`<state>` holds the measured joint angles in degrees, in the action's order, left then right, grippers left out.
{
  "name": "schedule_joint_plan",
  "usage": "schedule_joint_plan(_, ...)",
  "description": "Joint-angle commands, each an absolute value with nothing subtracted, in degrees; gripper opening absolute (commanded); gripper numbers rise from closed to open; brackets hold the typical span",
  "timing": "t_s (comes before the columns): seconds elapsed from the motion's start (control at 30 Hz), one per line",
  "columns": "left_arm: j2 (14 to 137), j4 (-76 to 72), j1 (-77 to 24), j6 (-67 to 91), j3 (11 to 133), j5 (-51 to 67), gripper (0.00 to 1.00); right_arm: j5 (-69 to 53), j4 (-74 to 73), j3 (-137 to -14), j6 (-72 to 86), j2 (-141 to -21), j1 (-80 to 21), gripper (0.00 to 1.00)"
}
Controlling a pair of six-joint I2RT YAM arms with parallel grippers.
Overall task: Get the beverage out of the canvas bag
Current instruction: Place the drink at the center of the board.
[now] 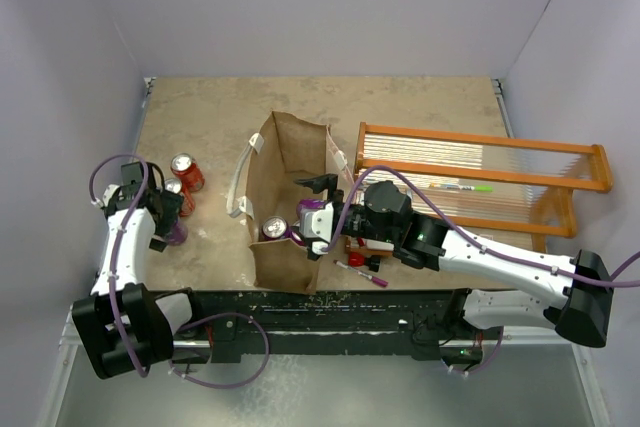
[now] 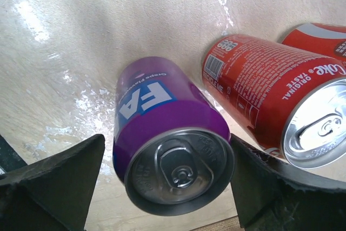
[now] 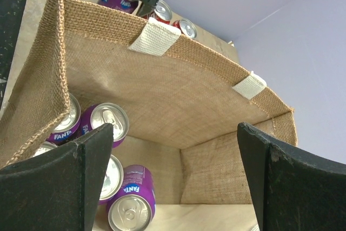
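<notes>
Canvas bag (image 1: 290, 147) stands open-mouthed at the middle of the table's (image 1: 200, 107) near edge, with an orange rack (image 1: 480, 137) beside it toward the right edge. Right arm (image 1: 500, 257) reaches over the bag mouth. Its jaws are spread wide and hold nothing, and they look down inside. Several Fanta cans (image 3: 110, 121) lie at the bottom, crowded against the left wall in the wrist view. A silver top (image 1: 273, 228) shows from above.

Left arm (image 1: 120, 247) is at the left edge. Its jaws are open and straddle an upright purple can (image 2: 162, 112): gap on one side, the other finger close or touching, no clear pinch. Red cans (image 2: 254, 79) are just beside it.

Step, as I judge it: right arm goes down for the next can. To do it well:
- Keep the jaws wide while passing the rim and the white handle tabs.
- Pick the can with the most room around it.
- Line the fingers across the can's body, not its top.
- Close firmly, then lift straight up so the soft wall is not dragged.

Risks: snagging the burlap, or tipping the bag.
</notes>
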<state>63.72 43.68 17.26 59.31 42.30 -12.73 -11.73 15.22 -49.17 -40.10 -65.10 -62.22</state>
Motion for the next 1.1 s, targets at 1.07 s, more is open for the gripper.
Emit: schedule_joint_plan(1.07, 63.8, 27.6, 4.9, 28.8, 74.0, 32.9, 1.0, -13.7, -10.9, -57.2, -50.5, -59.3, -62.0, 0.98)
